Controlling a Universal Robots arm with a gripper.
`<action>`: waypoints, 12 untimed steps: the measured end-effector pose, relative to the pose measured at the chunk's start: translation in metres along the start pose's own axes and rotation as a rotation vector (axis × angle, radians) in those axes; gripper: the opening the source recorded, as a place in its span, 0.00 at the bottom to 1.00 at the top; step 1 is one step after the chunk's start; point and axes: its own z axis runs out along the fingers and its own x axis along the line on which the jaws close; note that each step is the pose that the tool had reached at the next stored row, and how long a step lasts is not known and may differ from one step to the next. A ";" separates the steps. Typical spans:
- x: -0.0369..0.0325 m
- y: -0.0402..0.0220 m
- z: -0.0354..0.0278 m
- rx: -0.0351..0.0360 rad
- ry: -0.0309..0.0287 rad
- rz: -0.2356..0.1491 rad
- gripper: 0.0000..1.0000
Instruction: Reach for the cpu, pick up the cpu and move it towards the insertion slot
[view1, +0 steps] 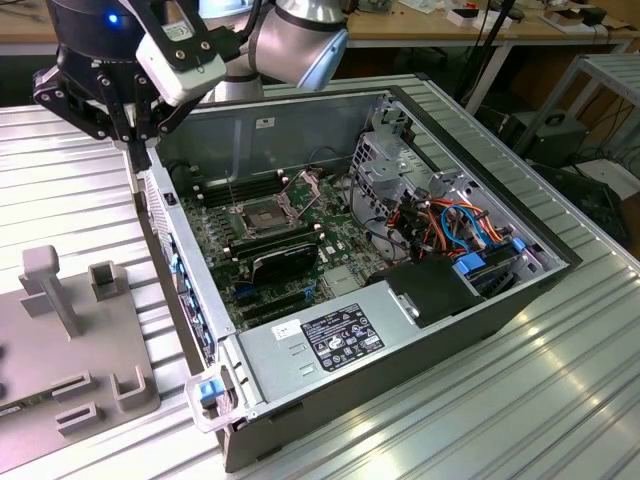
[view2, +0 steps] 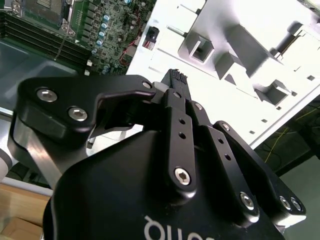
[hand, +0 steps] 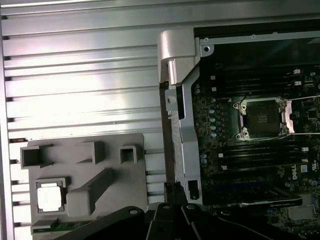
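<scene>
Step in hand: the reach, barely under way by my reading.

- Gripper (view1: 137, 148) hangs in the upper left of the exterior frame, over the far end of the left wall of the open computer case (view1: 270, 130). Fingers look pressed together, nothing between them.
- The cpu (hand: 50, 196) is not yet picked. In the first wrist view it lies flat, pale face up, in a square nest of the grey fixture (view1: 95, 375), just beside the slanted post.
- The fixture sits at the lower left of the exterior frame, outside the case, well apart from the gripper.
- Insertion slot (view1: 262, 220) sits mid-frame on the board, open and unfilled.

Judgement: the reach calls for parted fingers and a squared-up descent over the nest. The chip is thin, with little edge to grip.
</scene>
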 end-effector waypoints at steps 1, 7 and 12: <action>0.0017 -0.0001 0.0000 0.0000 0.0001 0.000 0.11; 0.0083 -0.0006 0.0001 0.0001 0.0013 0.000 0.11; 0.0130 -0.0010 0.0002 0.0002 0.0023 0.000 0.11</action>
